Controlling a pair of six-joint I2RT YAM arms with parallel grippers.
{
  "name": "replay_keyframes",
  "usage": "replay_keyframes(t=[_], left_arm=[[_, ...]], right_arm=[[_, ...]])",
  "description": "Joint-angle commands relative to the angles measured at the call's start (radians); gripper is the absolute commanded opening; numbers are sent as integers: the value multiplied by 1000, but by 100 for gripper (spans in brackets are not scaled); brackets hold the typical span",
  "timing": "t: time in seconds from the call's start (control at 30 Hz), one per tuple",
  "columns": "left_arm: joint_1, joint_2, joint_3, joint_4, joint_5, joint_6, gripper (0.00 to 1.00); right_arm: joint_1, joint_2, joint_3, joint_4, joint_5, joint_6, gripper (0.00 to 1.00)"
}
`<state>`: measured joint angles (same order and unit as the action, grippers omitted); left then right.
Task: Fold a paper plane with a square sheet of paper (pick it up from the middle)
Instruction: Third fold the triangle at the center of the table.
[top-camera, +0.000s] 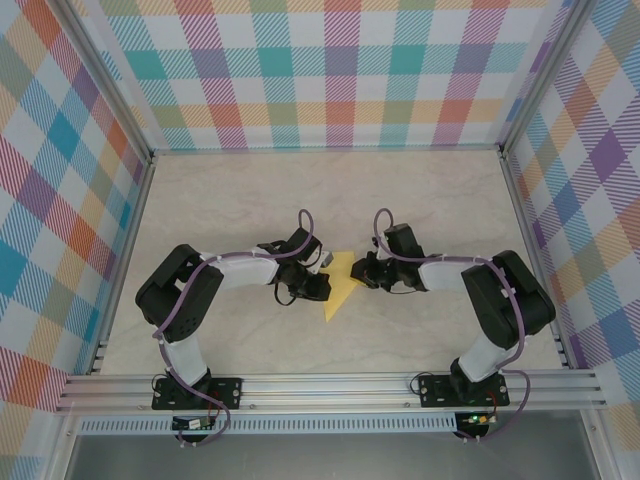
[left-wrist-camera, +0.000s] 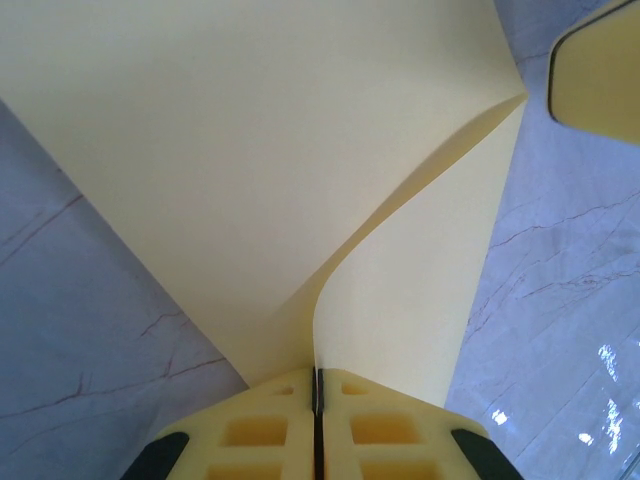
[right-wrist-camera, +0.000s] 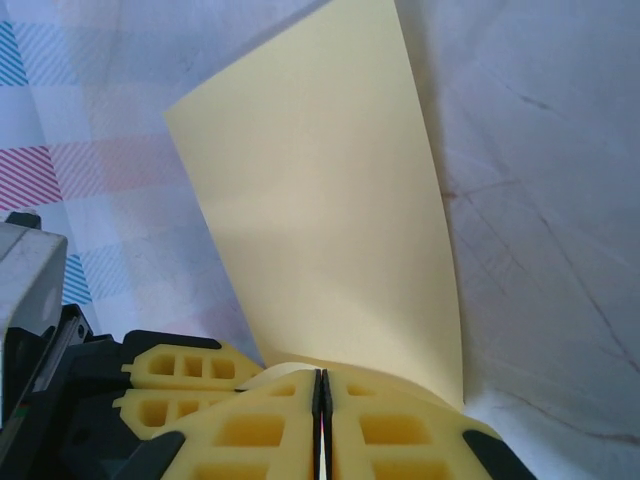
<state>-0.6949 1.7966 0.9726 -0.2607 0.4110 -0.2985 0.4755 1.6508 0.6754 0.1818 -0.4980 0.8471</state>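
**Both grippers on one sheet.** The left gripper (left-wrist-camera: 318, 398) has its jaws pressed together on a doubled edge of the yellow sheet of paper (left-wrist-camera: 250, 170), and the two layers gape apart just beyond the pinch. The right gripper (right-wrist-camera: 322, 392) is slightly open on the opposite side. The sheet spans the gap between them, over the middle of the table (top-camera: 430, 200). For a clean crease, I would judge, the layers should be matched edge to edge before flattening, with gentle tension only.
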Motion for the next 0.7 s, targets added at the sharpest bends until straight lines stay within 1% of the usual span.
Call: replay_keyframes(t=[0.0, 0.13, 0.33, 0.4, 0.53, 0.67], left_arm=[[5, 35, -3, -50, -18, 12, 8], [5, 34, -2, -51, -18, 12, 8], [5, 35, -5, -48, -17, 13, 8], [5, 35, -3, -48, -17, 13, 8], [5, 32, -2, -49, -18, 14, 8], [5, 32, -3, -49, -19, 12, 8]], right_arm=[[-2, 39, 22, -4, -37, -36, 11], [-1, 77, 7, 15, -18, -31, 11], [-2, 103, 1, -19, 35, -46, 11], [-2, 83, 4, -37, 44, -48, 11], [-3, -10, 20, -90, 46, -72, 12], [3, -41, 28, -72, -29, -63, 11]])
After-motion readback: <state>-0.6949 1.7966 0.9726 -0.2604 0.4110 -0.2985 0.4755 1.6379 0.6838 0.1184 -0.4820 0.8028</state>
